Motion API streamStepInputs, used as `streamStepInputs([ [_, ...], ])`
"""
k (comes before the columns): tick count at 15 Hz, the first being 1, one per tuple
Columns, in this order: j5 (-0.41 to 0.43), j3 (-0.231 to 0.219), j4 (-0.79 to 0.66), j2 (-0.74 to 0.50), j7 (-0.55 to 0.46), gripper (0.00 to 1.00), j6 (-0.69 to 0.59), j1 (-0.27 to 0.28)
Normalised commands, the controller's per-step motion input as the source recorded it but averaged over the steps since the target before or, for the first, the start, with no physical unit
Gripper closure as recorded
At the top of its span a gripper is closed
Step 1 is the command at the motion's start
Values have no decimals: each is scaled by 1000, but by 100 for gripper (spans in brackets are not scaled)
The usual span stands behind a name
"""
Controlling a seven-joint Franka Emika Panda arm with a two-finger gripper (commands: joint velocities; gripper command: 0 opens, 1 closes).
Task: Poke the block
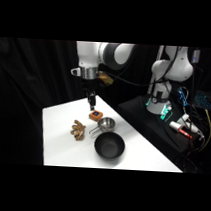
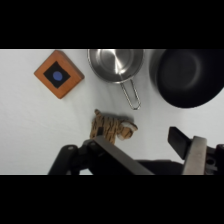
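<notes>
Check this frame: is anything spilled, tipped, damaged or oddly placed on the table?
Nothing stands out. The block lies flat, the steel cup and black bowl sit upright and look empty, and the tan striped piece lies apart from them. The hand hangs well above the block.

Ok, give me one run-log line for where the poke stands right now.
stage: approach | gripper: above table, near block | contact: none | block: flat on table

We find the side view fixed beside the white table (image 1: 141,155), looking across and down from some distance, the wrist view close above, facing downward, both sharing block (image 1: 95,115) (image 2: 59,74), steel cup (image 1: 105,124) (image 2: 116,63), black bowl (image 1: 109,146) (image 2: 190,76).
</notes>
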Motion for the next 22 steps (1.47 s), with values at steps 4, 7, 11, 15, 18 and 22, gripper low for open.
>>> streamStepInputs([
  [4,-48,-64,-186,-176,187,0,162,-69],
  [7,-49,-59,-207,-196,201,0,155,-63],
  [11,-47,-61,-225,-214,195,0,149,-68],
  [15,-70,-53,-236,-228,206,25,159,-59],
  [18,-134,-47,-243,-229,247,43,186,-48],
  [22,-165,-33,-221,-218,243,76,160,-37],
])
